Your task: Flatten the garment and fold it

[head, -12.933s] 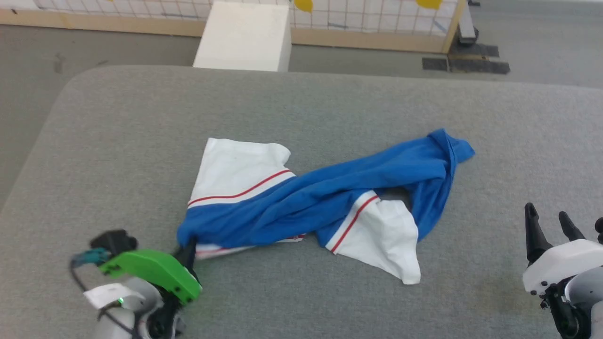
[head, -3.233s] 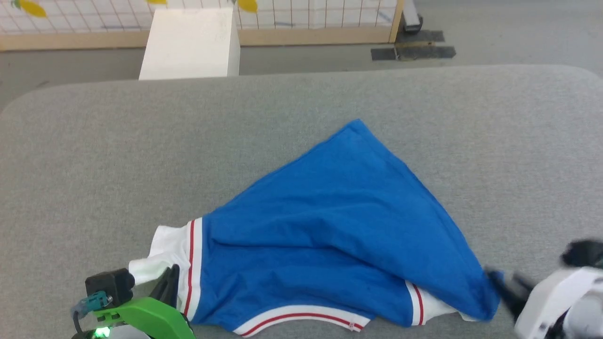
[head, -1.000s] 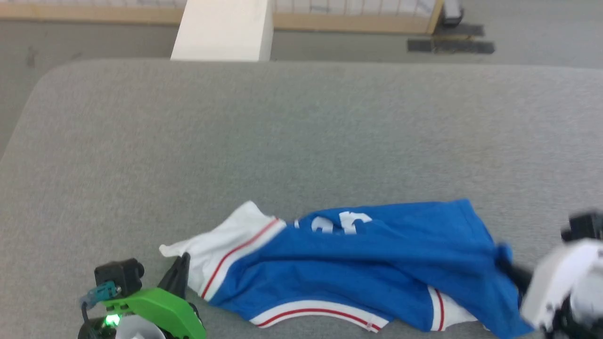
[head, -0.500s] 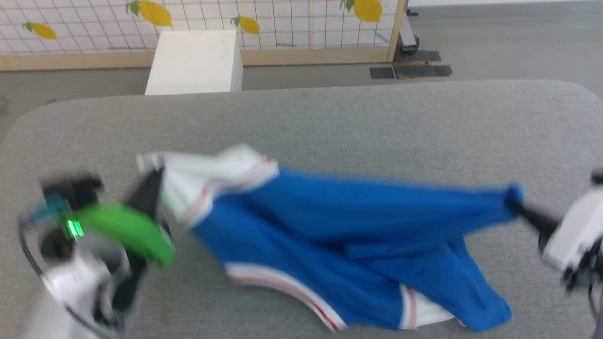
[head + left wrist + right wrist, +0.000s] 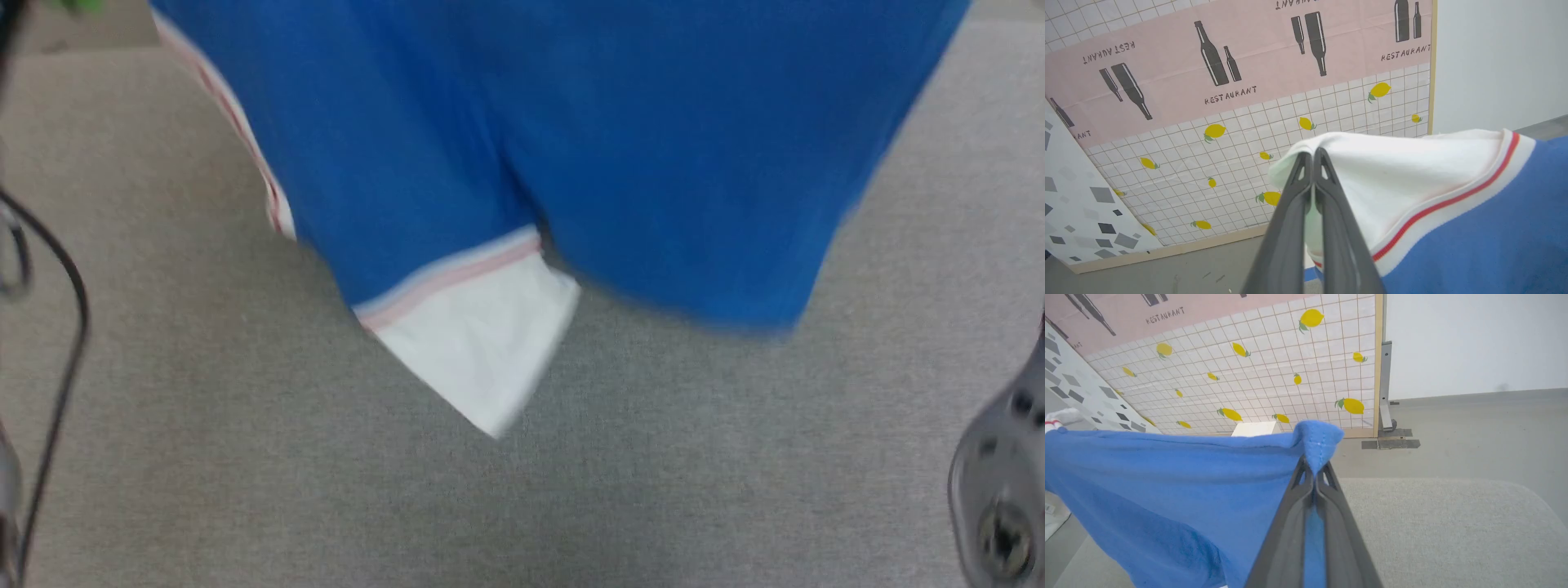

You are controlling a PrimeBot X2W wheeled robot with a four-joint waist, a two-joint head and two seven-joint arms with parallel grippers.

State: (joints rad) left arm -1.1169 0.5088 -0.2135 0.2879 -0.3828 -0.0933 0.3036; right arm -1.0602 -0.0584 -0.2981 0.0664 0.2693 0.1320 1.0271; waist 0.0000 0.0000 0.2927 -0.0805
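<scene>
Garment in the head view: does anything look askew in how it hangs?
Yes. The garment hangs lopsided: the left gripper pinches a white sleeve, while the right gripper pinches a blue corner. A second sleeve dangles below the middle, over the table.

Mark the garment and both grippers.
garment [image 5: 571,122]: head view, blue body panel.
left gripper [image 5: 1313,153]: left wrist view, between its shut fingertips.
right gripper [image 5: 1314,470]: right wrist view, between its shut fingertips.

Word "RESTAURANT" repeating in dark letters across pink band [image 5: 1167,49] of wall panel [image 5: 1339,134], beside bottle silhouettes [image 5: 1210,53] (some copies reading upside down, one running off edge). Same word showing in right wrist view.
</scene>
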